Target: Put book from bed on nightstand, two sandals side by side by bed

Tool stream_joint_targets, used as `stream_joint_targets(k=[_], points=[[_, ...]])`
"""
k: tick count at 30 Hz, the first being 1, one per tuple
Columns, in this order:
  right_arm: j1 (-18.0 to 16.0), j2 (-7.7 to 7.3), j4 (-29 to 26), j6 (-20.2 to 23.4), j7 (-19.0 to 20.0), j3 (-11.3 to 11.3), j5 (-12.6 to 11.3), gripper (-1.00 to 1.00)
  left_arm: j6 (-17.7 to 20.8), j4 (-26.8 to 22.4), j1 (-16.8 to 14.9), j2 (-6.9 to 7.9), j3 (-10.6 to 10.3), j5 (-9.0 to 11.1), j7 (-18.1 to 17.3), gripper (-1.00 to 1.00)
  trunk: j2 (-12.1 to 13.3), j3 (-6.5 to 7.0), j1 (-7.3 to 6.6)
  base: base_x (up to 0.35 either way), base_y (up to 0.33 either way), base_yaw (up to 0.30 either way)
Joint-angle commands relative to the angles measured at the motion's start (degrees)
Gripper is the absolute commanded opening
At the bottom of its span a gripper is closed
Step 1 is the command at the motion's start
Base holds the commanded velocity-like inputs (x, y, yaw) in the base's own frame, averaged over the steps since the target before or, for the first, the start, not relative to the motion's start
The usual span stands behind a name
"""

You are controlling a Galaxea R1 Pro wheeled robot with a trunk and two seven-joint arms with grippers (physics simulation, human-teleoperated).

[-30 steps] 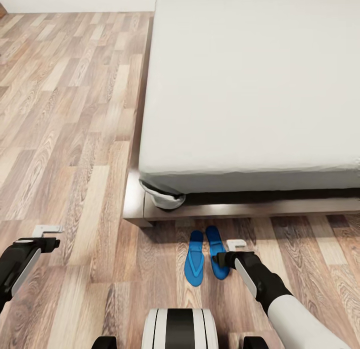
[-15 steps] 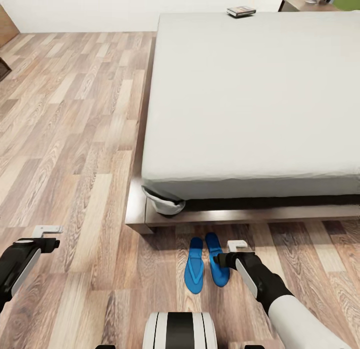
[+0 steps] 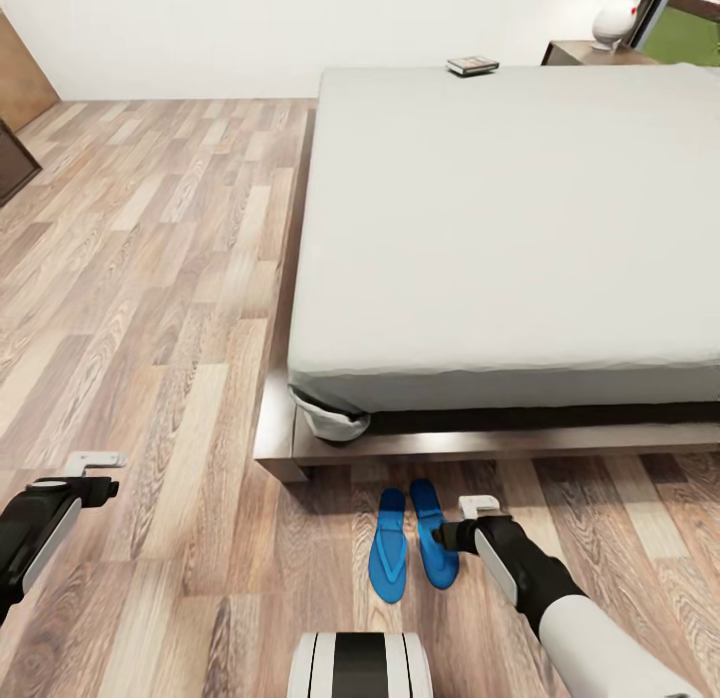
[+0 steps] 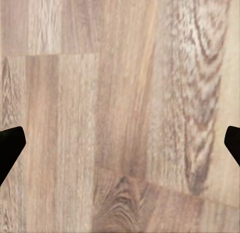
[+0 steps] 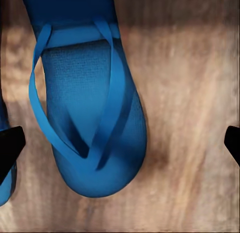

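Two bright blue flat sandals (image 3: 410, 538) with thin straps lay side by side on the plank floor (image 3: 150, 308) by the bed (image 3: 500, 228), right pincer (image 3: 462, 523) spread apart beside them, left pincer (image 3: 92, 475) likewise apart.

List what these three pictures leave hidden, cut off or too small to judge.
- Thin small paperback book, head view: too small to read its cover.
- Dark brown nightstand, head view: front hidden behind the large grey-mattressed bed.
- White lamp, head view: top cut by the edge.
- Second bright blue sandal, right wrist view: only a sliver shows at the edge, beside the full sandal.
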Motion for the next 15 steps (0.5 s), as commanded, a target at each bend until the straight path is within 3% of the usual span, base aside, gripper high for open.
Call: stream_joint_targets(k=[1, 9, 15], points=[[0.0, -0.17, 0.7, 0.2, -0.1, 0.3, -0.4, 1.00, 0.2, -0.1, 0.0, 0.04, -0.1, 0.6, 0.5, 1.00, 0.0, 0.19, -0.03, 0.000, 0.000, 0.000], [0.1, -0.82, 6.5, -0.4, -0.1, 0.3, -0.3, 1.00, 0.2, 0.0, 0.0, 0.01, -0.2, 0.6, 0.5, 1.00, 0.1, 1.96, -0.24, 0.000, 0.000, 0.000], [0.4, -2.37, 10.0, -2.3, -0.2, 0.3, -0.2, 1.00, 0.3, 0.0, 0.0, 0.00, -0.2, 0.5, 0.5, 1.00, 0.2, 3.29, -0.39, 0.000, 0.000, 0.000]])
